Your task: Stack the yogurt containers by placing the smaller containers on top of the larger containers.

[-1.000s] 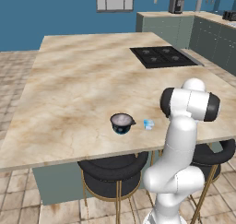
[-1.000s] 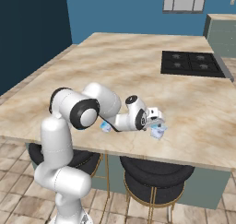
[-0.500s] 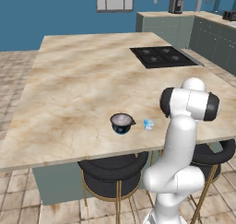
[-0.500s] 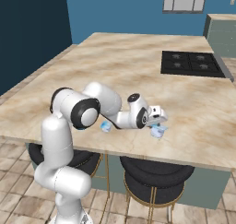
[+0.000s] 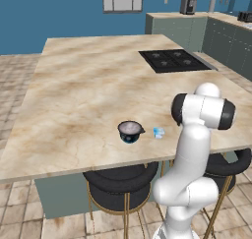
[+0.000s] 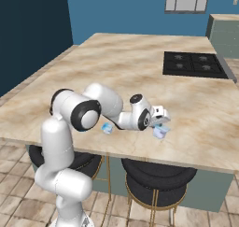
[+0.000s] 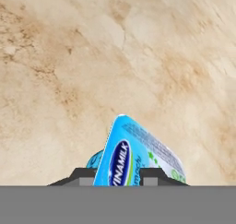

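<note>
Barely anything has shifted in the last second: my wrist has rolled a touch, and my claw (image 6: pixel 161 126) stays low over the counter (image 7: pixel 115 52) with the small cup (image 7: pixel 138 156) in the same spot between my fingertips (image 7: pixel 85 174).

The small cup leans over right in front of my hand camera, with one tip on each side of it. I cannot tell whether I am pinching it or only straddling it. It is glossy, pale blue and white, with a dark blue oval label, and it looks light and easy to tip.

The dark cup (image 5: pixel 130 131) stands well apart from my claw, off past my forearm, squat with a pale top and flared rim. Another pale-blue cup (image 5: pixel 158 133) stands just beside it.

To do this well, I should get a firm, centred hold first. Then I should lift straight up, so the leaning small cup does not drag, before carrying it over that rim.
</note>
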